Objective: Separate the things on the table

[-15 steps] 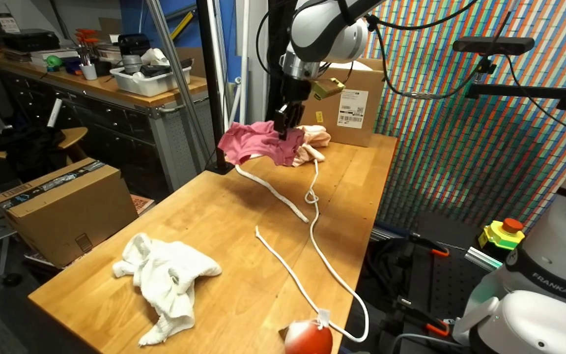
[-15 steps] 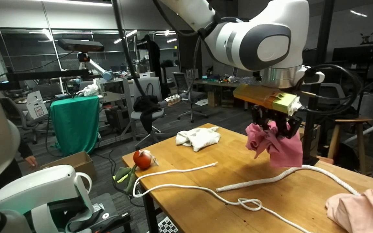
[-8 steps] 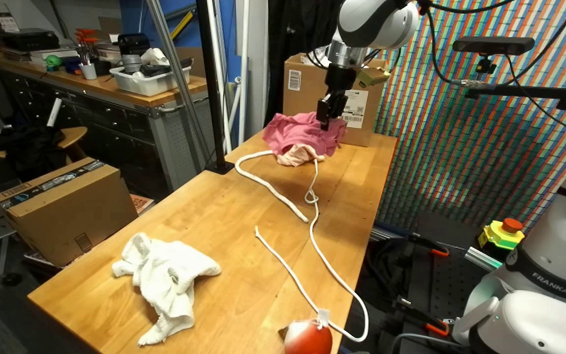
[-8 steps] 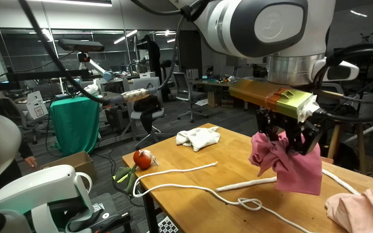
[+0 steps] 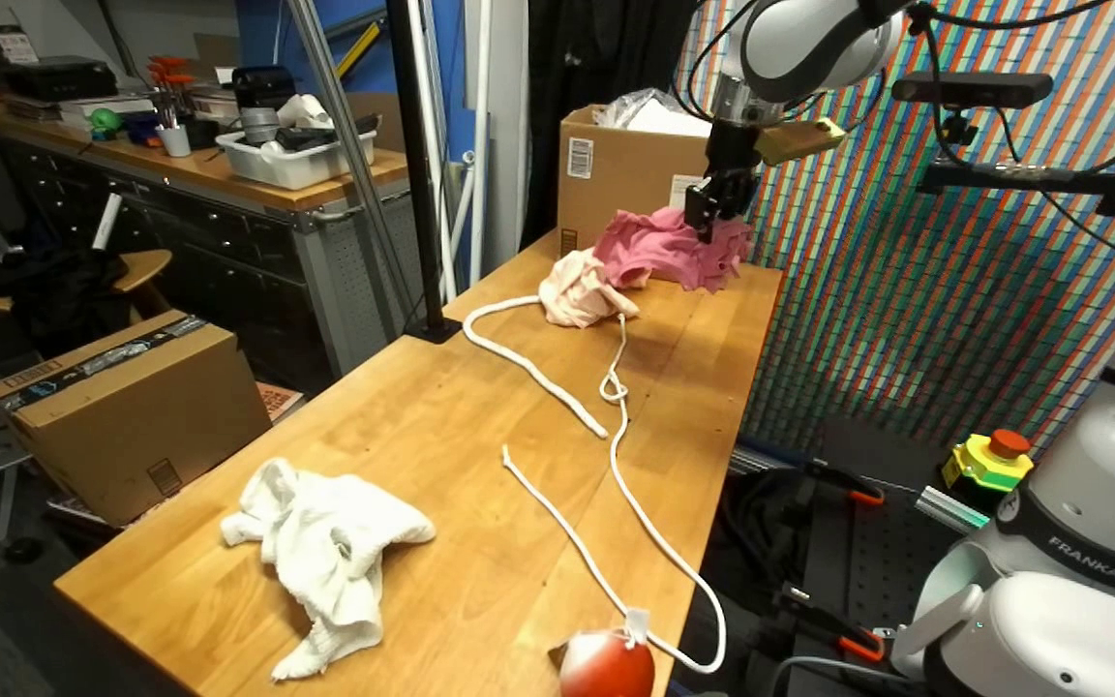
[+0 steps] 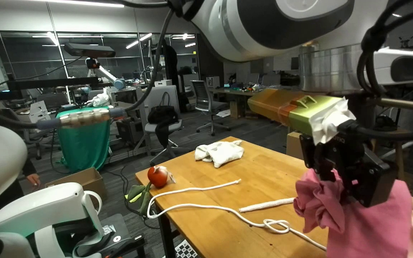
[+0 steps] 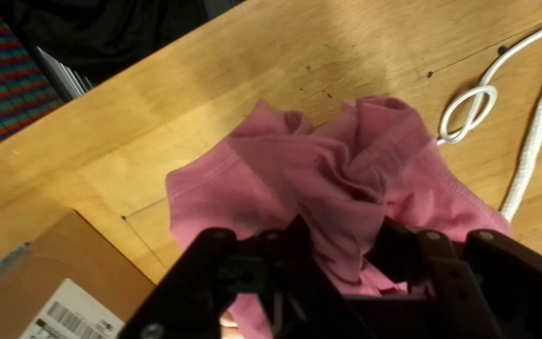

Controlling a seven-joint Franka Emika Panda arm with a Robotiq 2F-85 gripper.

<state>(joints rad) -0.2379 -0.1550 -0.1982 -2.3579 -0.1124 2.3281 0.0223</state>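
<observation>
There are three cloths, two visible cord stretches and one red-orange round object.

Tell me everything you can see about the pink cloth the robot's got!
The pink cloth is magenta-pink and looks like soft, thin fabric, with stitched lines near some edges. The end effector pinches it, so it bunches into twisty folds there and the rest droops loosely. It hangs over the table, in front of the cardboard box in an exterior view. I can't tell whether its lower edge touches the peach cloth.
</observation>
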